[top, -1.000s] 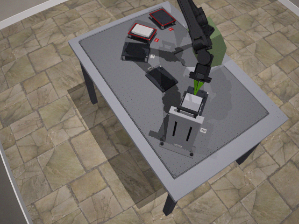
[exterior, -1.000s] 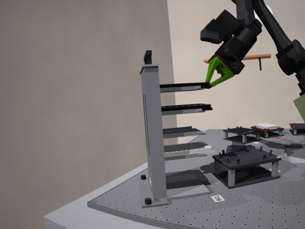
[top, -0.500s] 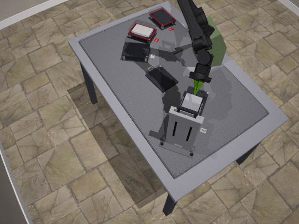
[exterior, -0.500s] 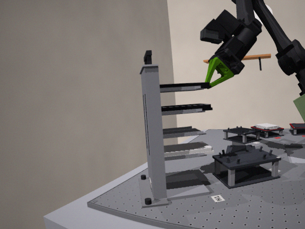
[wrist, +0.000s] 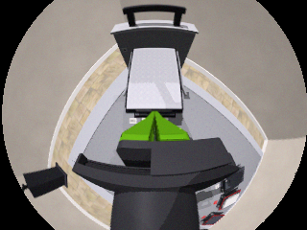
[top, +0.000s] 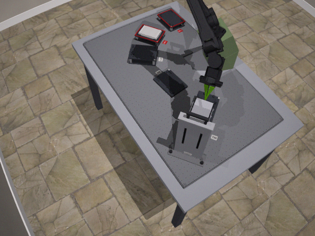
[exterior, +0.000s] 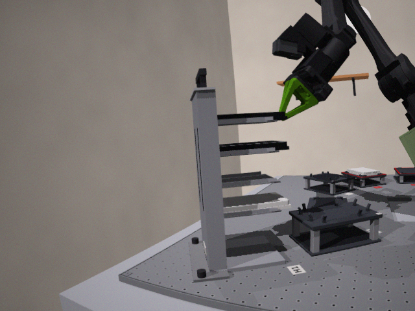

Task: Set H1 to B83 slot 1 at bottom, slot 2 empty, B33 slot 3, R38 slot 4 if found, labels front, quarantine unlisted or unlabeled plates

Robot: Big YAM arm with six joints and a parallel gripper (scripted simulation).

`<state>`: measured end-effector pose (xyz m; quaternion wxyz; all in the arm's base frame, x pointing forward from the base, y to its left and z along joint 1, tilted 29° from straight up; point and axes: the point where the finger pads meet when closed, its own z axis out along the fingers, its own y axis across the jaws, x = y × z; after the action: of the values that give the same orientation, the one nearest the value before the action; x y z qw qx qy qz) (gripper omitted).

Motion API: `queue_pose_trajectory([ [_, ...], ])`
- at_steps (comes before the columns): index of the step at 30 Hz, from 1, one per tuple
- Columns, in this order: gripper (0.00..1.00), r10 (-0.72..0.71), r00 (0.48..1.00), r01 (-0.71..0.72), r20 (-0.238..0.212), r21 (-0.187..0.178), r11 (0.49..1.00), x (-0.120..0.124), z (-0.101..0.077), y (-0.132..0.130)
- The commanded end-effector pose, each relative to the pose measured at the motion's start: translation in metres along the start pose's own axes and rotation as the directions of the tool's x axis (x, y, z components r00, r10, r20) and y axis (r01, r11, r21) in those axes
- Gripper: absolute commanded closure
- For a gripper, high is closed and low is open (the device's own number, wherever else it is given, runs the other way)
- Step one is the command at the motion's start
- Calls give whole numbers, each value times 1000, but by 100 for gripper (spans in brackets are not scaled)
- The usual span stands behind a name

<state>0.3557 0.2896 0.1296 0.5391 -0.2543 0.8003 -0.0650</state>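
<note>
The plate hotel H1 point(top: 191, 132) point(exterior: 208, 173) stands near the table's front, with four shelves facing the arm. A plate with a pale top and dark rim point(top: 202, 107) point(exterior: 248, 117) point(wrist: 153, 80) lies flat on the top shelf. My gripper point(top: 206, 97) point(exterior: 283, 116) point(wrist: 154, 114) is shut, and its green fingertips touch the front end of that plate. A dark plate point(exterior: 254, 146) lies in the third slot, its front end jutting past the shelf. The second shelf point(exterior: 246, 177) looks bare. A white plate point(exterior: 256, 204) lies in the bottom slot.
A red-edged quarantine nest holds a white plate point(top: 150, 32) point(exterior: 363, 171); the other red-edged nest point(top: 171, 18) point(exterior: 405, 172) has no plate. Two black nests point(top: 142, 53) point(top: 170, 82) point(exterior: 334, 214) stand between them and the hotel. The H1 deck label point(top: 214, 137) point(exterior: 296, 268) lies beside the hotel.
</note>
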Motion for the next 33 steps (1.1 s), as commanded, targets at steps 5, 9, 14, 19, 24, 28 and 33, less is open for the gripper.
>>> queue_pose_trajectory([
  [5,100,17,999,-17,28,7,1000,-29,12,-2],
  [9,100,17,999,-17,28,7,1000,-29,12,-2],
  [14,100,23,999,-23,29,-6,1000,-9,-5,1],
  [19,100,31,999,-30,40,-11,999,-7,-13,4],
  [24,100,34,998,-34,43,-11,999,-5,-18,3],
  [28,100,34,998,-34,43,-12,999,0,-22,3],
  [33,100,34,999,-34,41,-10,999,7,-28,2],
])
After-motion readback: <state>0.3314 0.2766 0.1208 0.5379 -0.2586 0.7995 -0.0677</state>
